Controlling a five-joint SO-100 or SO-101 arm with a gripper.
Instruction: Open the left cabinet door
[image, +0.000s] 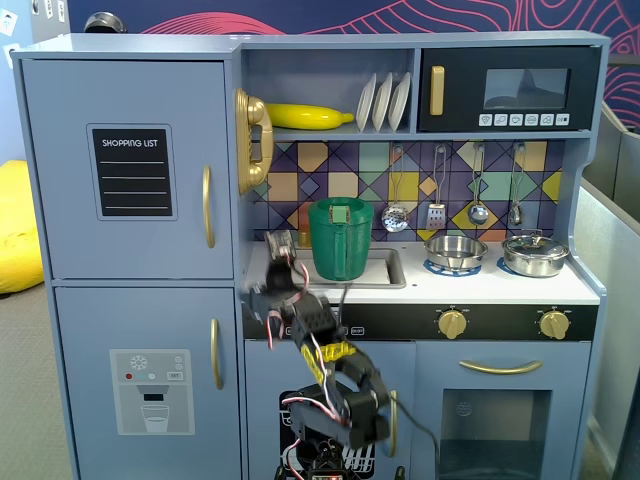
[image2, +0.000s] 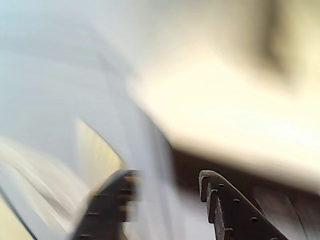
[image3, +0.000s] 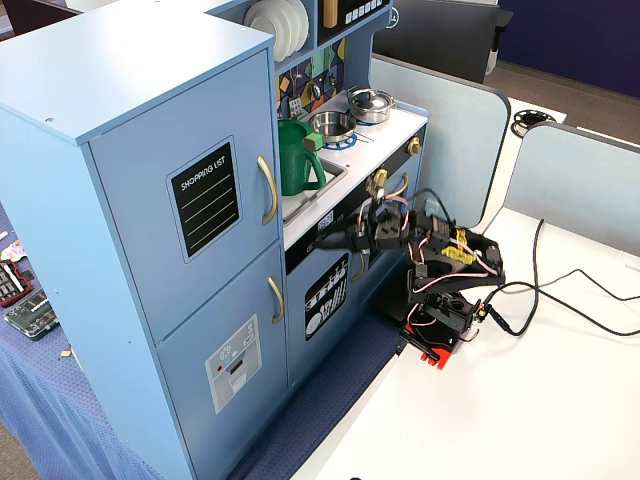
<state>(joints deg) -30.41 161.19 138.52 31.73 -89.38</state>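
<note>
None of the job looks done: the left cabinet door (image: 127, 168) sits flush and shut at the top left of the toy kitchen, its gold handle (image: 208, 207) untouched. The gripper (image3: 345, 240) hangs near the sink front, apart from that handle; in the smeared wrist view its fingers (image2: 227, 210) stand spread, holding nothing. The arm is mounted on a white worktop (image3: 540, 400), with grey office partitions (image3: 575, 185) behind.

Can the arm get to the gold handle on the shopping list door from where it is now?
Probably yes: nothing stands between the tool and the handle on the closed shopping list door, though it sits lower, by the counter edge.
</note>
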